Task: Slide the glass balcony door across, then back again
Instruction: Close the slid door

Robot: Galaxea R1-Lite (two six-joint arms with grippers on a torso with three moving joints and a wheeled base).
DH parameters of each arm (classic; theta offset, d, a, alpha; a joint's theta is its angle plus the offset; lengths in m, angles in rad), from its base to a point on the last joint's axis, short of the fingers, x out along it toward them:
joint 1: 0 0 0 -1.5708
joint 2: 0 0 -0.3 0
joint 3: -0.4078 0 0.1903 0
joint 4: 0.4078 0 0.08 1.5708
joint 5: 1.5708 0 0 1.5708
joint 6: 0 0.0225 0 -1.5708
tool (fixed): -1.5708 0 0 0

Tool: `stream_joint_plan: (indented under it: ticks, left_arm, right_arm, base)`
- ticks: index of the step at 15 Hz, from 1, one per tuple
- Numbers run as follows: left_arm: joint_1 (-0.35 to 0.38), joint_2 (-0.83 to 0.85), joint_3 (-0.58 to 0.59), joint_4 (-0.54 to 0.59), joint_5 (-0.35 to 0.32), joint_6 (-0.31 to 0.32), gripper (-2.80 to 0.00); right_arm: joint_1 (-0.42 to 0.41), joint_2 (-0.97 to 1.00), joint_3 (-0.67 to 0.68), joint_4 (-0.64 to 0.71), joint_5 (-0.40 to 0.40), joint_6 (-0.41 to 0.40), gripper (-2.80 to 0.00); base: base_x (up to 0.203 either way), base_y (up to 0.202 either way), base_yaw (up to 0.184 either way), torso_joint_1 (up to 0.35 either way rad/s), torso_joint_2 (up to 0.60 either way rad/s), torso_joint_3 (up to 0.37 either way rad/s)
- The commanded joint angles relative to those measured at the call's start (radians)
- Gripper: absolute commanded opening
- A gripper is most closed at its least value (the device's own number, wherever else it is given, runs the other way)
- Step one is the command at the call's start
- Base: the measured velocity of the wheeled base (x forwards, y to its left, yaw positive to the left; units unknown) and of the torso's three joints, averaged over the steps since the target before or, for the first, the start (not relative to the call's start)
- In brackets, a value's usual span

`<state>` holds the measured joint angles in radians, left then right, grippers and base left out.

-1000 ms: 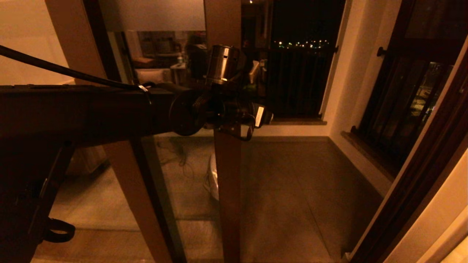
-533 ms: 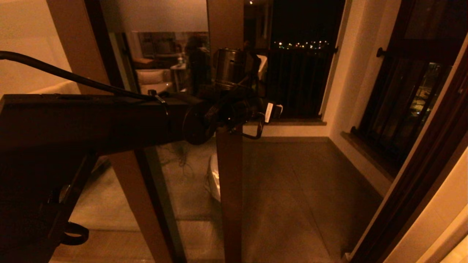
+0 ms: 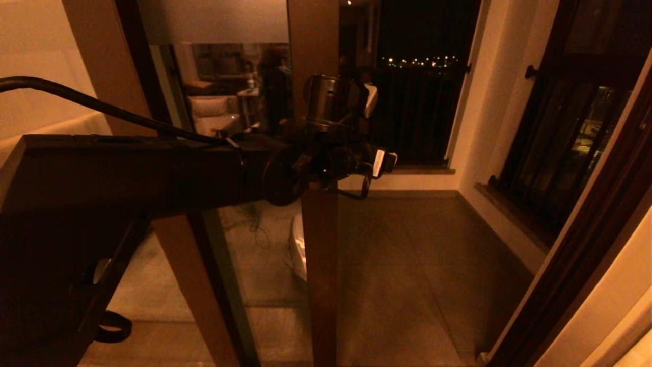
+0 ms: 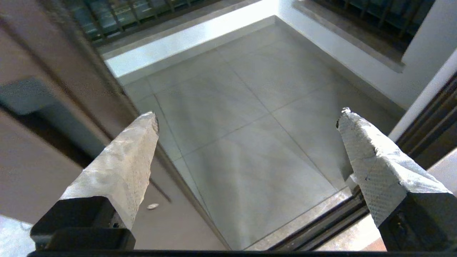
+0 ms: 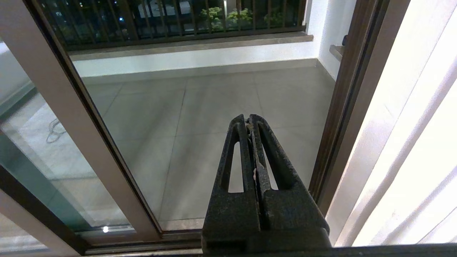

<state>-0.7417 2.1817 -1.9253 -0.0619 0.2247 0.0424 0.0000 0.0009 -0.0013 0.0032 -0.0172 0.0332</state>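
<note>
The glass balcony door (image 3: 320, 265) stands partly across the opening, its brown stile upright in mid view and a frosted band (image 3: 214, 20) at its top. My left arm reaches across to that stile at mid height. My left gripper (image 3: 376, 164) sits just past the stile's free edge. In the left wrist view that gripper (image 4: 246, 117) is open wide over the balcony floor. One finger (image 4: 121, 167) overlaps the stile (image 4: 53, 150) beside a small screw (image 4: 152, 206); contact is unclear. My right gripper (image 5: 249, 119) is shut and empty, held low before the opening.
A fixed brown frame post (image 3: 178, 255) stands left of the door. The dark door jamb (image 3: 575, 255) bounds the opening on the right, next to a pale curtain (image 5: 410, 142). Barred windows (image 3: 412, 112) line the balcony. The floor track (image 4: 321, 228) runs below.
My left arm has swung to the right and a little lower, carrying the gripper past the stile's edge. The door has shifted slightly to the right.
</note>
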Motion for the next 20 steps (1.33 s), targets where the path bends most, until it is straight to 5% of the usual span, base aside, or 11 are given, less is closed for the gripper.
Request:
stream_joint_plan:
  ticks: [1, 6, 9, 14, 17, 20]
  left_arm:
    - [-0.004, -0.002, -0.001, -0.001, 0.001, 0.001, 0.00]
    - [-0.003, -0.094, 0.010, 0.080, 0.023, -0.008, 0.00]
    - [0.001, -0.152, 0.012, 0.120, 0.127, -0.020, 0.00]
    - [0.017, -0.162, 0.001, 0.206, 0.129, -0.039, 0.00]
    - [0.063, -0.156, 0.000, 0.207, 0.003, -0.039, 0.00]
    - [0.139, -0.154, -0.001, 0.209, -0.038, -0.038, 0.00]
  right_arm:
    - [0.000, 0.001, 0.000, 0.000, 0.000, 0.001, -2.80]
    - [0.000, 0.001, 0.000, 0.000, 0.000, 0.001, -2.80]
    - [0.000, 0.001, 0.000, 0.000, 0.000, 0.001, -2.80]
    - [0.000, 0.001, 0.000, 0.000, 0.000, 0.001, -2.80]
    - [0.000, 0.001, 0.000, 0.000, 0.000, 0.001, -2.80]
    - [0.000, 0.001, 0.000, 0.000, 0.000, 0.001, -2.80]
  base:
    - [0.000, 0.000, 0.000, 0.000, 0.00, 0.000]
    - [0.000, 0.000, 0.000, 0.000, 0.00, 0.000]
    - [0.000, 0.000, 0.000, 0.000, 0.00, 0.000]
    - [0.000, 0.000, 0.000, 0.000, 0.00, 0.000]
    - [0.000, 0.000, 0.000, 0.000, 0.00, 0.000]
    - [0.000, 0.000, 0.000, 0.000, 0.00, 0.000]
